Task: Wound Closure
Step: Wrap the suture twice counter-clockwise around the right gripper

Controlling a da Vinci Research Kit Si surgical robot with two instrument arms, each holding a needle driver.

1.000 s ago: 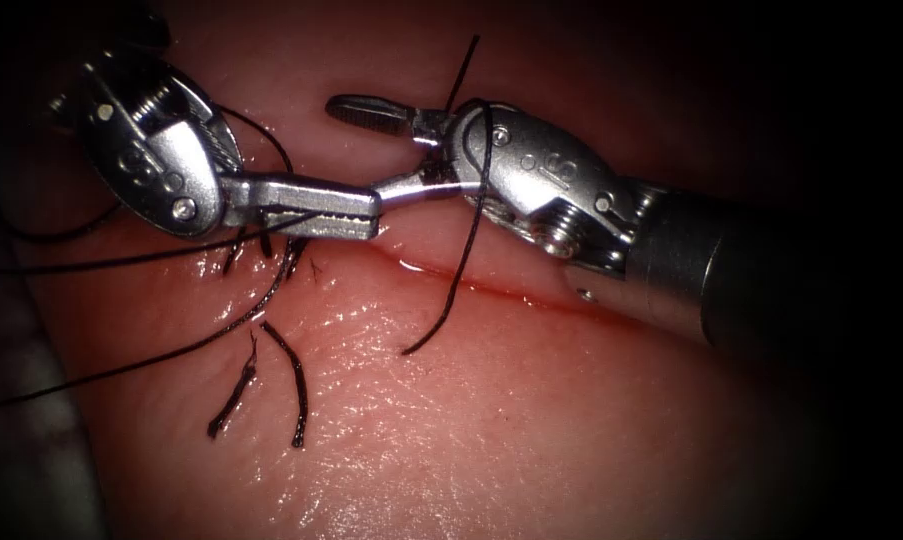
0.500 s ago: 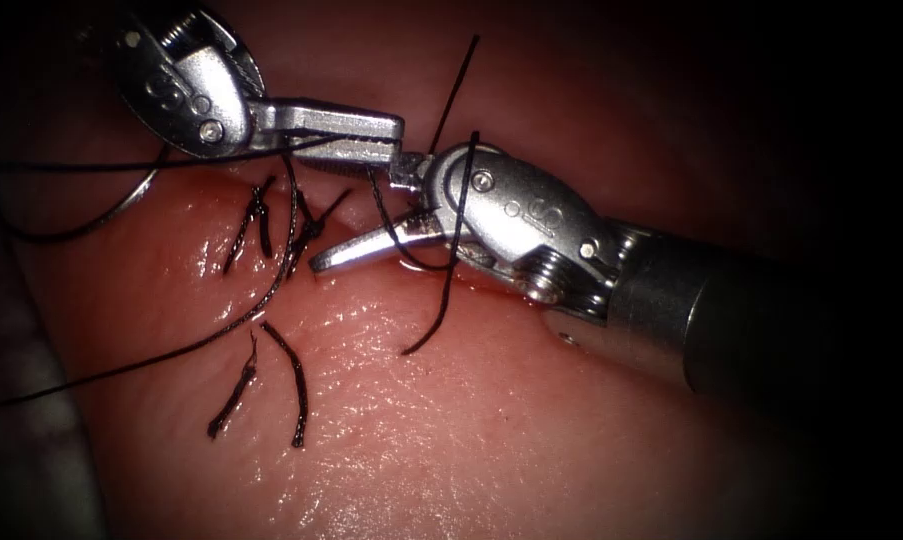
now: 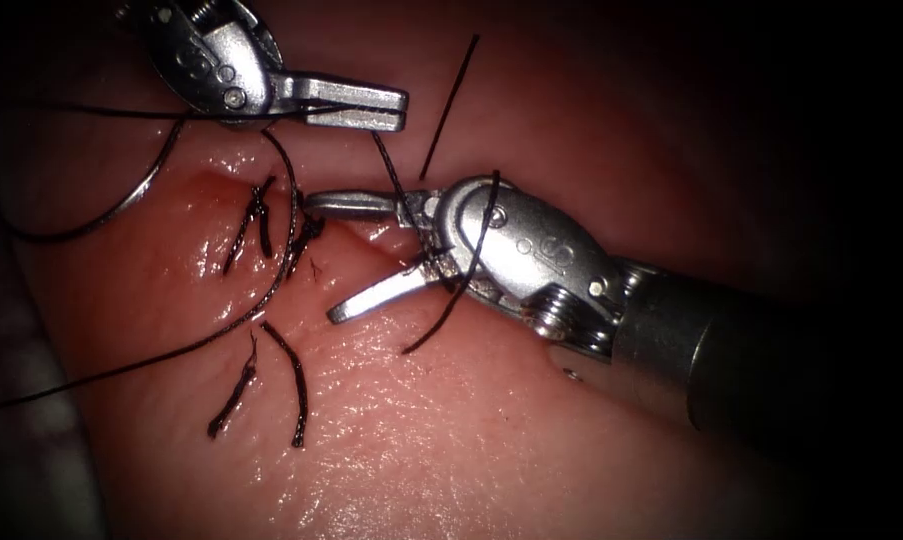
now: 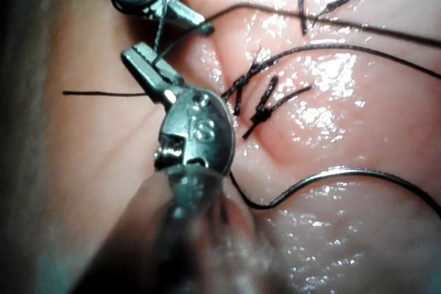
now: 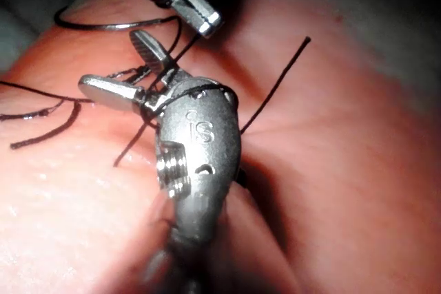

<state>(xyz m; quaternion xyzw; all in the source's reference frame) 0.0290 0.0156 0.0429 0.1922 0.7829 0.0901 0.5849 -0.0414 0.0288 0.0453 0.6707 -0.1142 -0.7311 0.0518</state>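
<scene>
My left end effector [image 3: 371, 105] sits above the cut [image 3: 371, 240], its 2 jaws pressed together on the thread [image 3: 386, 170], which runs down from the jaws to my right end effector [image 3: 336, 255]. That one has its jaws spread wide, 1 along the cut and 1 angled down over the tissue [image 3: 491, 440], and grips nothing; thread lies looped over its wrist, with a loose tail hanging below.

The needle [image 3: 136, 195] lies free at the left end of the cut, a thin curved wire resting on the tissue, held by neither tool, and I cannot tell whether its tip is buried.

Progress, as I judge it: at least 1 knotted stitch [image 3: 306, 232] sits at the left end, with several cut ends of thread [image 3: 296, 385] scattered near it. The cut to the right of it looks unstitched, so most of the closing seems left to do.
</scene>
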